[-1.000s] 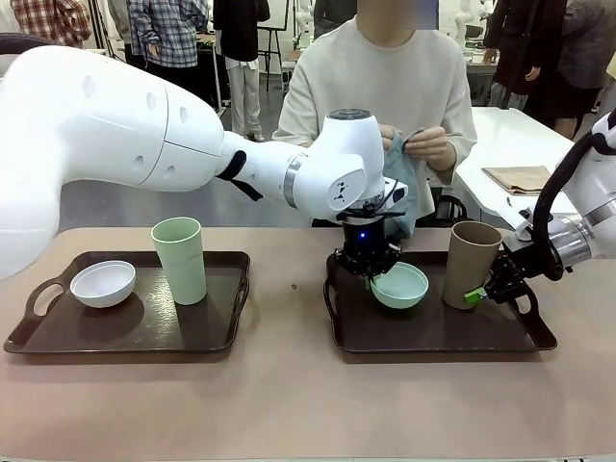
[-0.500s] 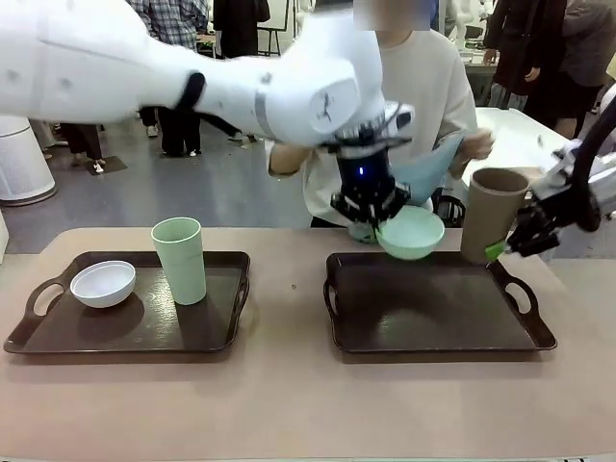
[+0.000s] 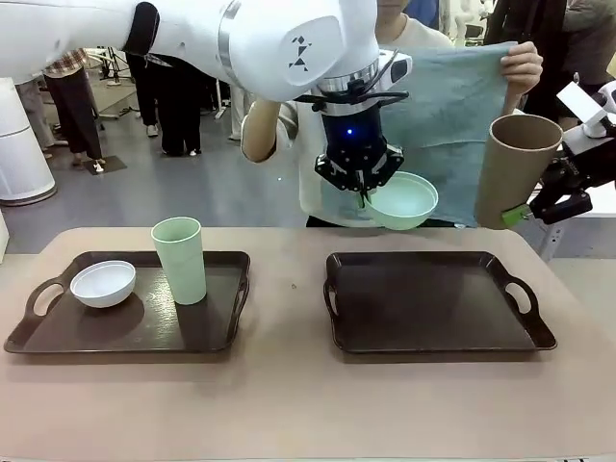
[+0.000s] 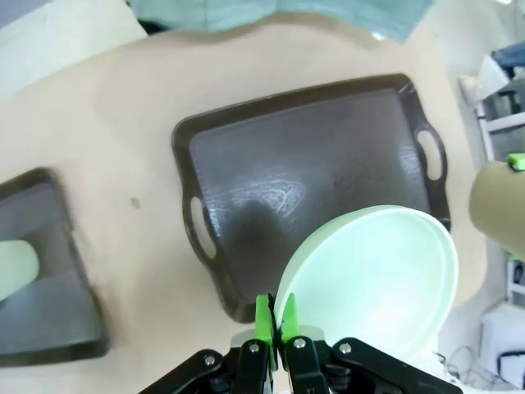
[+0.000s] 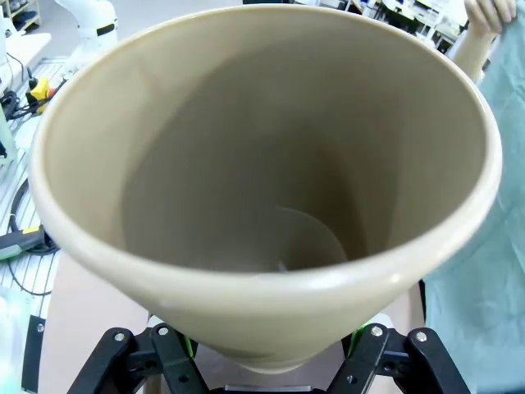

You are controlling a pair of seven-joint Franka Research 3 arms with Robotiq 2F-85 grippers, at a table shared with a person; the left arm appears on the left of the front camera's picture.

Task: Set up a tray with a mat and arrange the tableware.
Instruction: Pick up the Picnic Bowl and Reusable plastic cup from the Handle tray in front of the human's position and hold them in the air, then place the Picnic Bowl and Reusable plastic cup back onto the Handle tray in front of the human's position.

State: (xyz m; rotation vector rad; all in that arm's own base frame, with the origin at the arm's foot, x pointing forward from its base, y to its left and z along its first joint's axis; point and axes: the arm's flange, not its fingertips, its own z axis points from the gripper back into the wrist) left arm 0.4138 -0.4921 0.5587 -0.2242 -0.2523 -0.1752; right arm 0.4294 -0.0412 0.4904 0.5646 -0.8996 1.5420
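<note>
My left gripper (image 3: pixel 363 195) is shut on the rim of the mint green bowl (image 3: pixel 402 200) and holds it high above the right tray (image 3: pixel 433 332); the left wrist view shows the green pads (image 4: pixel 264 318) pinching that bowl (image 4: pixel 377 279) over the tray (image 4: pixel 279 189). At the far right my right gripper (image 3: pixel 523 214) is shut on the brown cup (image 3: pixel 514 168), lifted clear of the table; its inside (image 5: pixel 271 189) faces the right wrist camera. The person holds up a teal cloth mat (image 3: pixel 448 101) in front of their body. On the left tray (image 3: pixel 125 332) rest the white bowl (image 3: pixel 103 283) and the pale green cup (image 3: pixel 180 259).
The right tray's floor is bare. A small speck (image 3: pixel 295 286) lies on the tan table (image 3: pixel 289 404) between the trays. People stand in the background beyond the table.
Both arms lifted their loads off the right tray: the mint bowl rose up, the brown cup rose and moved right. The person unfolded the cloth and spread it up high.
</note>
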